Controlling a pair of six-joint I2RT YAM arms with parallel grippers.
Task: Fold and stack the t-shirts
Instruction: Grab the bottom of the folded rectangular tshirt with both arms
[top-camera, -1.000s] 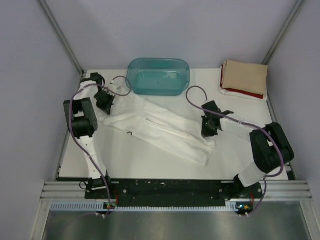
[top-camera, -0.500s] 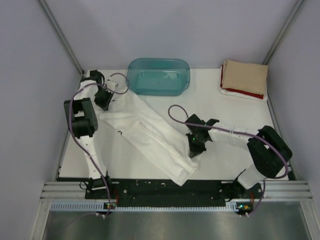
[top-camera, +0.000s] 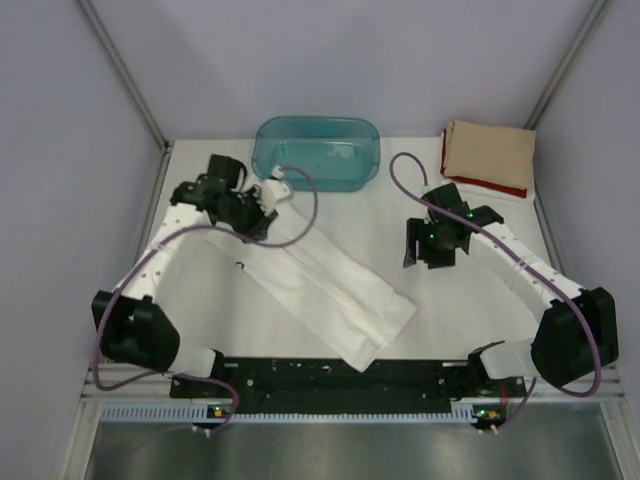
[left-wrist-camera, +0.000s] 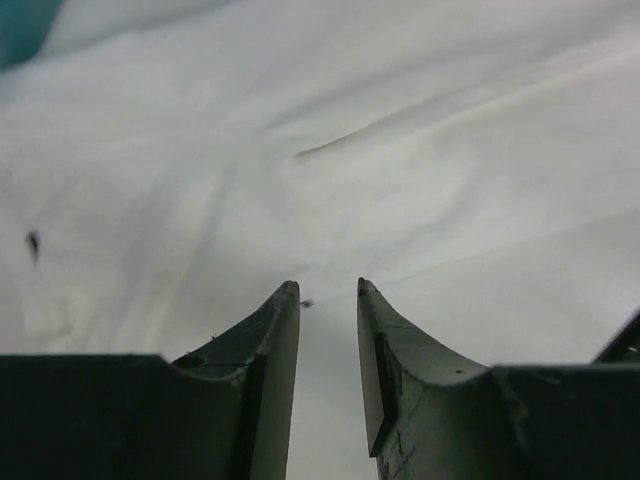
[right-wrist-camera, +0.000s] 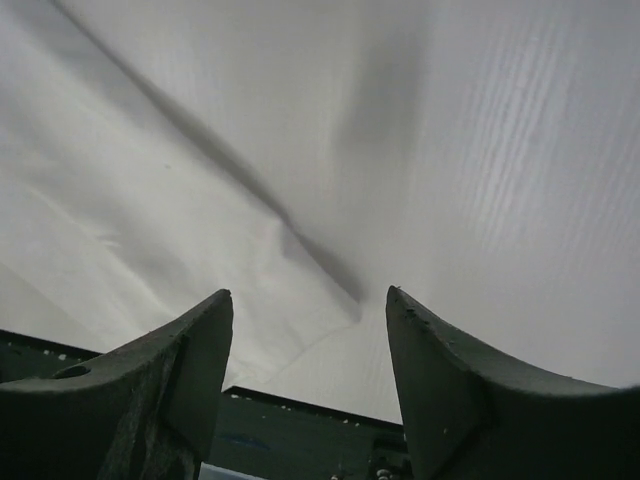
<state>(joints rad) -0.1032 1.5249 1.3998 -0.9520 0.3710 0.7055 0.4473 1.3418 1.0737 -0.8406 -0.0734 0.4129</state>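
Note:
The white t-shirt lies folded into a long band, running slantwise from the back left towards the table's near edge. My left gripper hovers over its upper end, and its jaws stand slightly apart with only cloth beneath them. My right gripper hangs wide open, right of the band and apart from it. The right wrist view shows the cloth's edge ahead of its empty fingers. A folded tan t-shirt rests on a red one at the back right corner.
A translucent teal tub stands at the back centre, close behind my left gripper. The black front rail runs along the near edge just below the band's lower end. Grey walls enclose the white table on three sides.
Both grippers have opened and let go of the white shirt. The right gripper swung the band's lower end towards the near edge, then drew back up and right. The left arm has shifted right.

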